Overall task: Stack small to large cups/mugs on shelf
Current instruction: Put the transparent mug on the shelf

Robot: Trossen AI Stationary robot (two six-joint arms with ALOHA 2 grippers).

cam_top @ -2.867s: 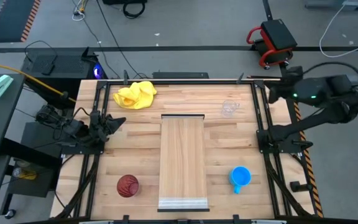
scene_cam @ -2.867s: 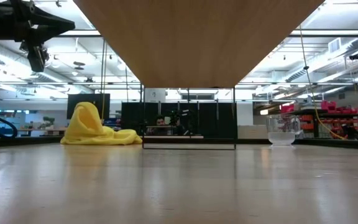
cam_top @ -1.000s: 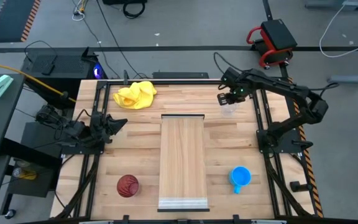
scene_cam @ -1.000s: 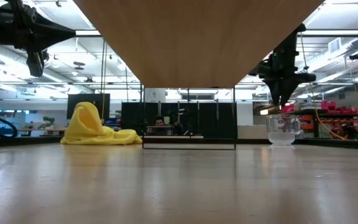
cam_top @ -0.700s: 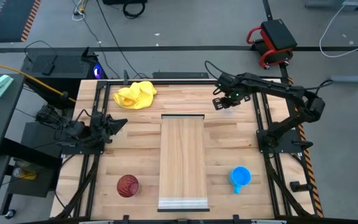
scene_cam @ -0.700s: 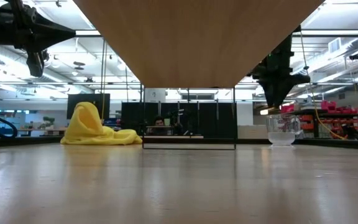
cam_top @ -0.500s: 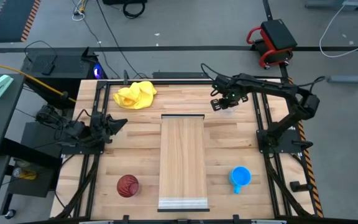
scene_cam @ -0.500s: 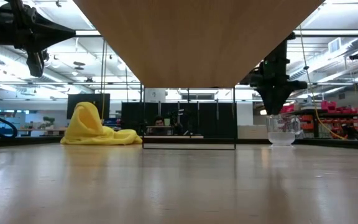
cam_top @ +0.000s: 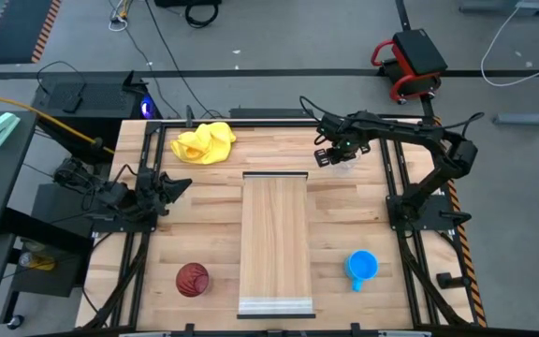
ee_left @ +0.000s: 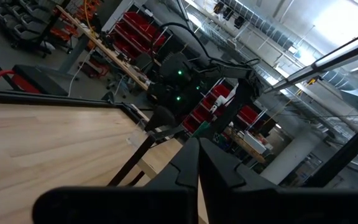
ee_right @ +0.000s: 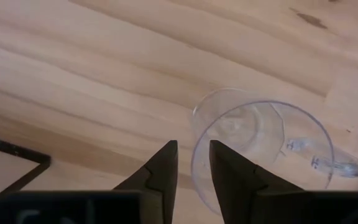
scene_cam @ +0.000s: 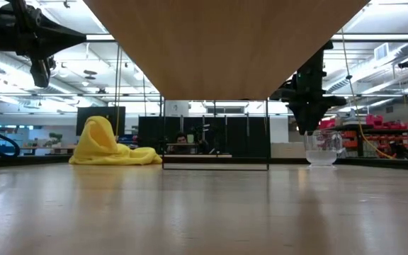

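Note:
The small clear glass mug (cam_top: 347, 163) (scene_cam: 323, 149) stands upright on its base near the table's far right. My right gripper (cam_top: 329, 156) (scene_cam: 308, 132) hangs over its left side, pointing down, narrowly open. In the right wrist view the gripper (ee_right: 193, 149) has the mug's rim (ee_right: 194, 177) showing in the gap between its fingers, with the handle (ee_right: 328, 165) on the mug's opposite side. The blue mug (cam_top: 361, 266) and the dark red cup (cam_top: 192, 279) stand near the front. The shelf (cam_top: 275, 243) lies mid-table. My left gripper (cam_top: 180, 184) (ee_left: 197, 149) waits shut at the left edge.
A crumpled yellow cloth (cam_top: 204, 142) (scene_cam: 108, 145) lies at the far left of the table. The shelf's dark-rimmed end (cam_top: 275, 175) is just left of the glass mug. Bare wood lies between the shelf and both side rails.
My right gripper has moved a little toward the table's left and come down, from high up near the right rail to rim height at the glass mug's left side. The mug has stayed where it was.

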